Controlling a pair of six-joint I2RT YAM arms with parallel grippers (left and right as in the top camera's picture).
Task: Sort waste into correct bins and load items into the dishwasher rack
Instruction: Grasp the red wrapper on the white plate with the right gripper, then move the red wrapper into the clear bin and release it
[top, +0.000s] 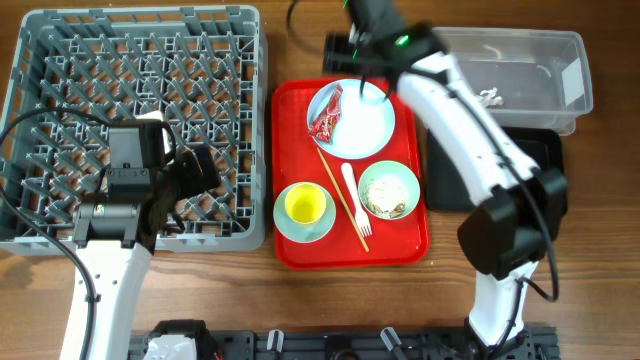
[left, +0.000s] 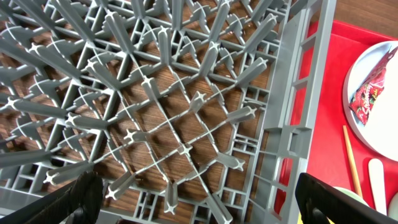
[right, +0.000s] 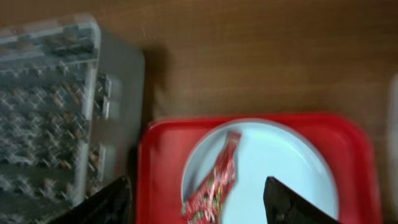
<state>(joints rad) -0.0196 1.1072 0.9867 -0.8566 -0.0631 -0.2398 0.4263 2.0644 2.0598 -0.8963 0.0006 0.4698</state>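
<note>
At 9 o'clock on the surface (top: 300, 20) sits the dishwasher rack (top: 60, 60). The left jaws hang over its 4 o'clock corner, spread wide w/ nothing btwn them; both fingertips (left: 78, 199) show at the bottom edge of the wrist view, grid pegs below. Centre: the red serving tray (top: 290, 250), just beside the rack. Yellow cup (top: 306, 205) stands on the blue-green saucer (top: 296, 232) at the tray's 7 o'clock. Wooden chopstick (top: 338, 185) and white fork (top: 355, 205) lie side by side down the middle. White plate (top: 365, 130) is at 12 o'clock, w/ the red-and-white wrapper (top: 327, 115) on its 9 o'clock side. The right jaws hover over the plate's 12 o'clock rim, part open and empty; that wrist view is blurred. Bowl (top: 388, 190) at 5 o'clock holds the food leftovers (top: 392, 200). At 2 o'clock, the clear tub (top: 560, 50) has a tissue scrap (top: 490, 97) inside. Black tray (top: 545, 150) sits just below it, partly hidden by the right arm.
</note>
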